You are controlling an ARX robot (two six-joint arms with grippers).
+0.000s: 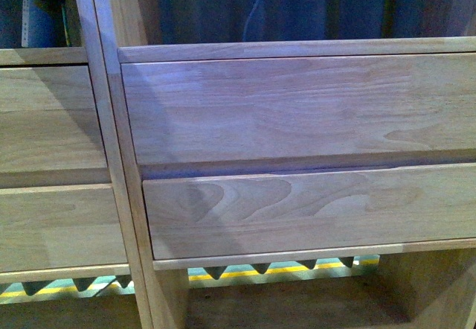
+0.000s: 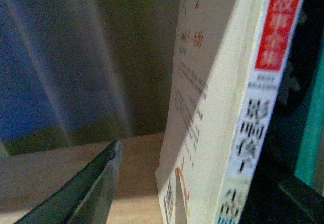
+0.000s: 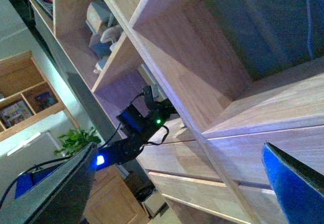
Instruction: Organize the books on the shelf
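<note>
Where the white book [image 2: 223, 133] stands: upright on a board of the shelf [image 2: 136, 155], red block at its top end.
Teal book [image 2: 310, 112]: near it, on its spine side.
Left gripper [image 2: 197, 158]: open wide, one finger [image 2: 86, 193] apart from the cover.
Right gripper [image 3: 179, 148]: open wide, holding nothing, near the shelf.

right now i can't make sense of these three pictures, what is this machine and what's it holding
It is a robot with two arms, each ending in a two-fingered gripper. The front picture looks out from its body at a light-wood bookcase with plain drawer fronts; a bit of the left arm shows at the top left. The left wrist camera shows a thin white-spined paperback with a red block standing on a shelf board between the fingers of the open left gripper, not clamped. The right gripper is open and empty; its camera sees the black left arm at the bookcase.
</note>
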